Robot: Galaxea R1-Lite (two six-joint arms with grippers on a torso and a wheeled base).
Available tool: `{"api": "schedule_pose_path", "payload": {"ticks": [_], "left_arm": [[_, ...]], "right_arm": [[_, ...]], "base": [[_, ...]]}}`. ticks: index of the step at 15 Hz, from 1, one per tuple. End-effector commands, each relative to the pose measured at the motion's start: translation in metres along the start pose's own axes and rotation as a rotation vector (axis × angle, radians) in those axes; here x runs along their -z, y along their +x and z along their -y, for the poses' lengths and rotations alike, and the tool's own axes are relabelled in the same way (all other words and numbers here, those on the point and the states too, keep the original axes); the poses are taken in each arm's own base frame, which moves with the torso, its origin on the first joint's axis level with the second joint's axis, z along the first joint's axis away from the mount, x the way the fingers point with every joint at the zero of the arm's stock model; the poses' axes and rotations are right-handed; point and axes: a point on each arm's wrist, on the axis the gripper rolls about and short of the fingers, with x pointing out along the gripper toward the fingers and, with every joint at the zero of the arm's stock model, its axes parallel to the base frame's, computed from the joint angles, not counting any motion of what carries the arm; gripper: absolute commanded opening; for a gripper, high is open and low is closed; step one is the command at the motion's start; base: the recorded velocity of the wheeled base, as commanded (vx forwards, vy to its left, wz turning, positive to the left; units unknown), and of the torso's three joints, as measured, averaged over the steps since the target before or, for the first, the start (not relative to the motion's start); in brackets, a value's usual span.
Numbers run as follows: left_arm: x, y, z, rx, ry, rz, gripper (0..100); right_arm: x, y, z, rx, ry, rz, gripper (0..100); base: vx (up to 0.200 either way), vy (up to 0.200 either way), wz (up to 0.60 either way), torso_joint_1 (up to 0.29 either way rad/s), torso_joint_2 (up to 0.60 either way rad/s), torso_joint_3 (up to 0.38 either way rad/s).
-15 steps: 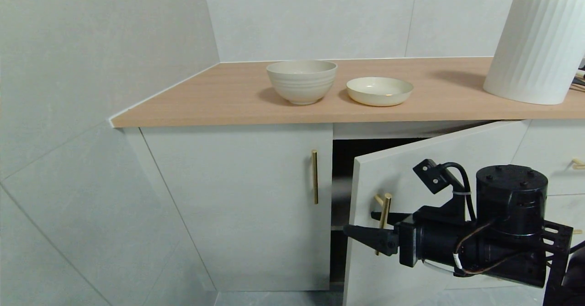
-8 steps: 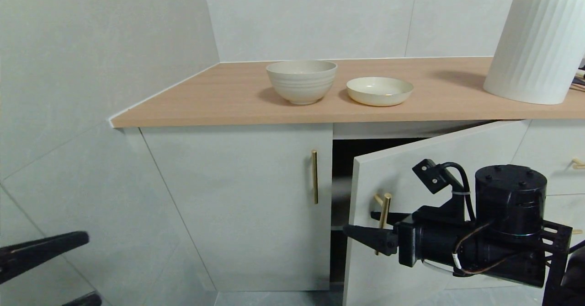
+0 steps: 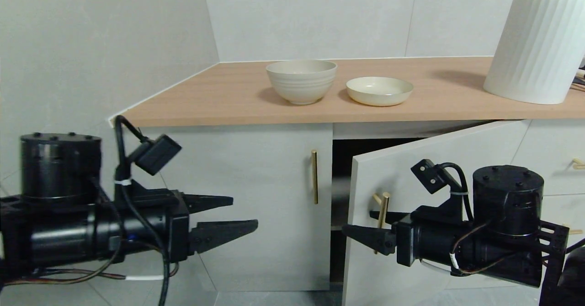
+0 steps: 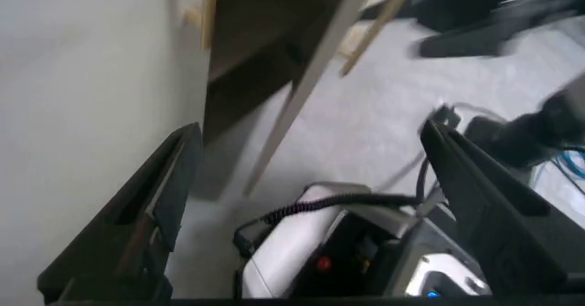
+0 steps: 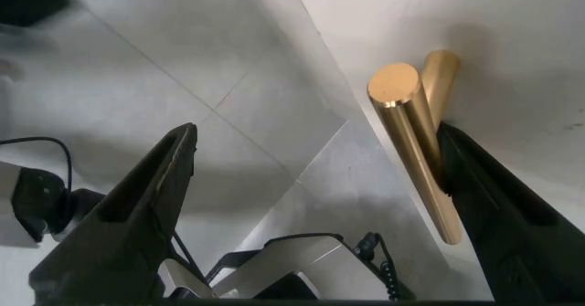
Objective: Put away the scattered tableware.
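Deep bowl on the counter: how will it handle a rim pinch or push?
The bowl looks rigid, likely ceramic, so probably fragile if dropped. Its narrow foot under a wide mouth suggests a high push might tip it. A sideways shove could knock the dish beside it.

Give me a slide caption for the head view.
Bowl and shallow dish on the counter; right tool open around the handle of the ajar door, left tool open before the closed door.

Countertop [image 3: 219,100] holds bowl [image 3: 301,81], shallow dish [image 3: 379,91], ribbed white container [image 3: 534,50].
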Motion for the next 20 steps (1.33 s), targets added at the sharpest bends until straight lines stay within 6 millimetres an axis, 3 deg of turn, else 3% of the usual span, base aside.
{"api": "schedule_pose_path", "payload": {"ticks": [1, 6, 7, 11, 14, 16, 20], "left_arm": [[0.028, 0.047, -0.016, 0.040, -0.074, -0.158, 100], [0.035, 0.056, -0.011, 0.067, -0.076, -0.197, 100], [0.037, 0.057, -0.011, 0.072, -0.076, -0.203, 0], [0.027, 0.061, -0.002, 0.080, -0.096, -0.181, 0], [0.010, 0.108, 0.003, 0.145, -0.136, -0.186, 0], [0.017, 0.139, 0.005, 0.162, -0.104, -0.177, 0], [0.029, 0.171, 0.007, 0.096, -0.076, -0.087, 0]], "right_arm": [[0.006, 0.005, 0.005, 0.013, 0.012, -0.032, 100], [0.006, 0.005, 0.005, 0.013, 0.012, -0.032, 100], [0.006, 0.005, 0.005, 0.013, 0.012, -0.032, 100], [0.008, 0.007, 0.006, 0.017, 0.016, -0.040, 100], [0.007, 0.006, 0.005, 0.015, 0.015, -0.036, 100], [0.006, 0.005, 0.005, 0.013, 0.015, -0.032, 100], [0.005, 0.005, 0.003, 0.009, 0.010, -0.025, 100]], "base": [[0.000, 0.000, 0.00, 0.000, 0.00, 0.000], [0.000, 0.000, 0.00, 0.000, 0.00, 0.000], [0.000, 0.000, 0.00, 0.000, 0.00, 0.000], [0.000, 0.000, 0.00, 0.000, 0.00, 0.000], [0.000, 0.000, 0.00, 0.000, 0.00, 0.000], [0.000, 0.000, 0.00, 0.000, 0.00, 0.000], [0.000, 0.000, 0.00, 0.000, 0.00, 0.000]]}}
